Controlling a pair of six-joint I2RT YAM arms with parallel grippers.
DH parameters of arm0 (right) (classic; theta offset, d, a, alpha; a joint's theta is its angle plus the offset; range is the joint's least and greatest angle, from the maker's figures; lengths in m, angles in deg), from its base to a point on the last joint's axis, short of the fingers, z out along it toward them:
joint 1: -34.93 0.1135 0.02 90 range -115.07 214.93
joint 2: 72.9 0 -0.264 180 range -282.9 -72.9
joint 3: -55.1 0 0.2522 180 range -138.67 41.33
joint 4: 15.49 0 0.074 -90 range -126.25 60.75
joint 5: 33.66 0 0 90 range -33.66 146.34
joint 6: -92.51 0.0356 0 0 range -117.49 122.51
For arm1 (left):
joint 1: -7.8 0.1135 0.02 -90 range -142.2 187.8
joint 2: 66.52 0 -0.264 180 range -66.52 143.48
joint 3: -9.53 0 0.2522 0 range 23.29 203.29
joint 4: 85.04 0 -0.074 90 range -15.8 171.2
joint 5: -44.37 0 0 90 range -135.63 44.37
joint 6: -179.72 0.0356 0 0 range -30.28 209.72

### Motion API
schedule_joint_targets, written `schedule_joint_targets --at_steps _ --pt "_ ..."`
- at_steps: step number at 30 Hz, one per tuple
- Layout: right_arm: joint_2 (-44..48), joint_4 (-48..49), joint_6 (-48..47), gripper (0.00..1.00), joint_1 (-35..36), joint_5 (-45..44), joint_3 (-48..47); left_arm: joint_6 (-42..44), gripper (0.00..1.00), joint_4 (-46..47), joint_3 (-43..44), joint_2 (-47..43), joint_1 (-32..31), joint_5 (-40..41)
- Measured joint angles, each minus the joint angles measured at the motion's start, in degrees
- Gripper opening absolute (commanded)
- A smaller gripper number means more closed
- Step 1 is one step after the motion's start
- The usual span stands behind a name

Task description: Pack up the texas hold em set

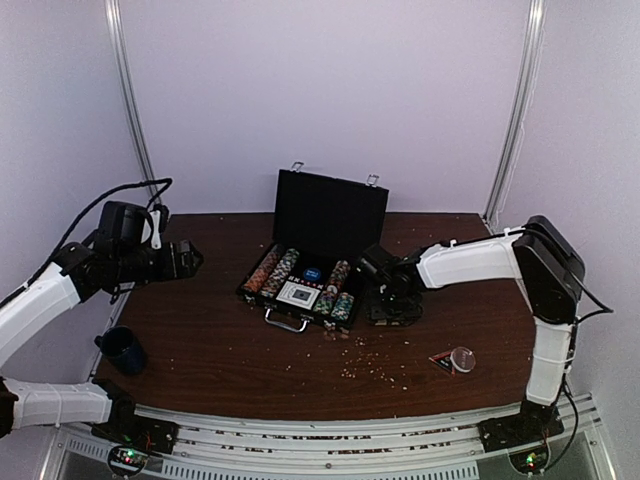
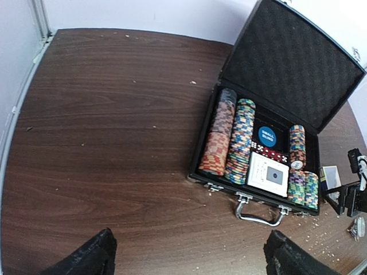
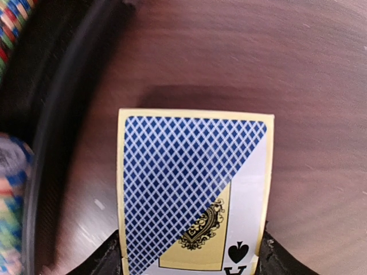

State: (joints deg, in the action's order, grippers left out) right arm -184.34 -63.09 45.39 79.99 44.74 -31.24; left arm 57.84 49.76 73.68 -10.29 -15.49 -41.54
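My right claw [image 3: 189, 264] straddles the blue-and-gold cardboard card deck box [image 3: 189, 183], a finger at each long edge; whether it grips, I cannot tell. The box lies on the brown wooden table [image 3: 321, 86], just beside the open black chip-filled case [image 2: 292, 63]. My left claw [image 2: 189, 252] hangs released.

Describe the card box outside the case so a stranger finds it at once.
Find the open black case on the table. By its right wall, between the right gripper's jaws, sits a card box. Unlike the white deck inside, it shows blue lattice and a spade ace.
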Motion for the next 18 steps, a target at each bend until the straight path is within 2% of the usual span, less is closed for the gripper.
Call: schedule_joint_targets --at_steps 7,13,18 --pt "10.6 -2.7 -7.7 0.51 0.3 0.8 4.0 0.3 0.90 1.8 4.3 6.8 0.0 -8.7" --pt "18.1 -2.1 -16.4 0.51 6.0 4.8 2.2 -2.0 0.86 7.7 7.7 14.8 -0.2 -29.0" --pt "17.2 -1.8 -20.9 0.51 12.9 8.0 -4.2 -4.4 0.86 11.0 10.5 20.6 -1.8 -42.1"
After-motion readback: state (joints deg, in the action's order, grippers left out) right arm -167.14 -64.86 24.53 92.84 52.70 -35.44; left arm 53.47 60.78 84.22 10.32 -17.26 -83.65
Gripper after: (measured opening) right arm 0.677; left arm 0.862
